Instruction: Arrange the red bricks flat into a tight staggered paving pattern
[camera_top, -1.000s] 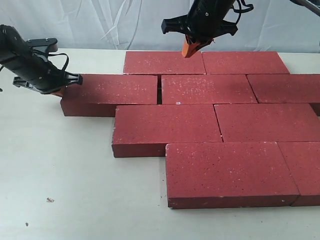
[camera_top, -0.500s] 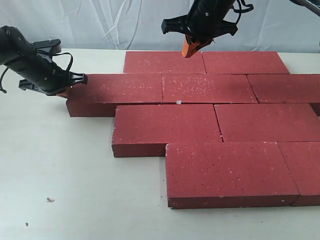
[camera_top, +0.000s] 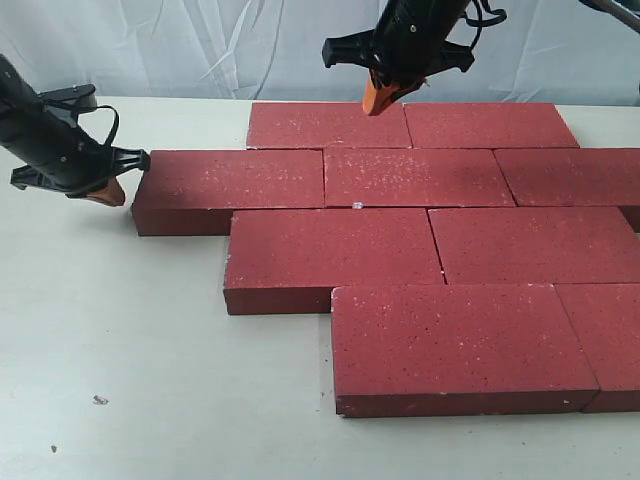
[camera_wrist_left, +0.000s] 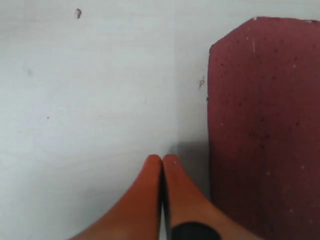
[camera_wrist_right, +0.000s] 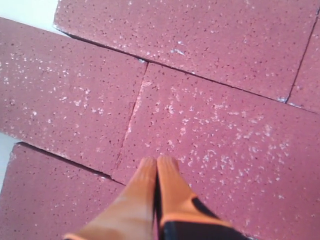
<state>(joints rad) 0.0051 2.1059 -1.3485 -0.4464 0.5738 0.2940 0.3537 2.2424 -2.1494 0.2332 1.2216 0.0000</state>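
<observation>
9 red bricks (camera_top: 335, 255) lie flat on the desk (camera_top: 150, 380) in 4 staggered rows with their sides touching. They spread from the far edge toward the near right side. The left gripper (camera_top: 105, 194) is fully closed, its orange fingertips (camera_wrist_left: 152, 167) pressed together on nothing. It sits low over the desk, just beside the left end of the leftmost brick (camera_top: 230, 180) in row 2 from the far edge. The right gripper (camera_top: 378, 100) is likewise closed and empty, hanging above the far row near the joint between its 2 bricks.
</observation>
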